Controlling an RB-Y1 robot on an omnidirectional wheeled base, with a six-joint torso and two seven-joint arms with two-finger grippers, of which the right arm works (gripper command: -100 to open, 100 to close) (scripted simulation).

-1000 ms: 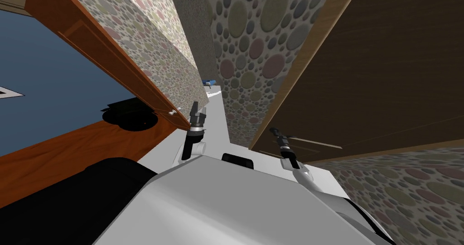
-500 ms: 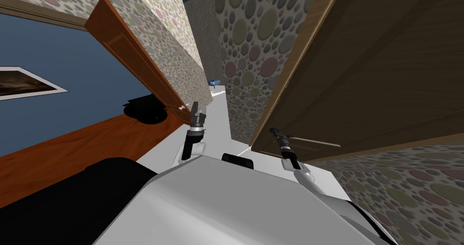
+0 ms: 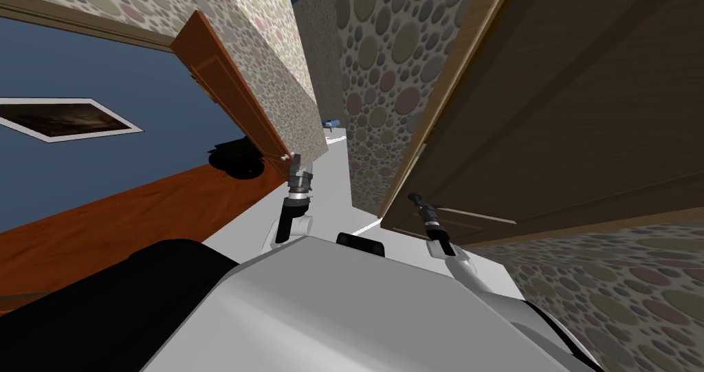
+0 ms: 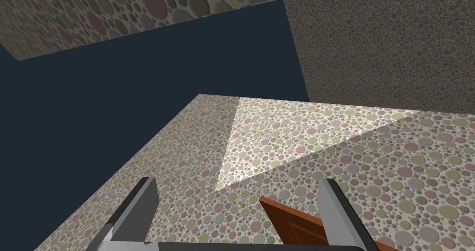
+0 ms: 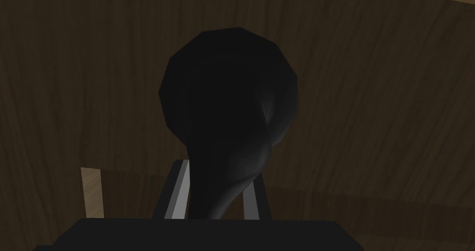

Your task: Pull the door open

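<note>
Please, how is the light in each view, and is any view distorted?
Head view: even light, but the wide lens splays the walls and the dark door toward the corners. Left wrist view: a bright triangle lies on a spotted wall, shade around it. Right wrist view: dim; the knob is almost black against the dark door.

Head camera steeply down; right wrist close to dark door [image 5: 371, 99], left wrist along spotted wall [image 4: 301, 137].
</note>
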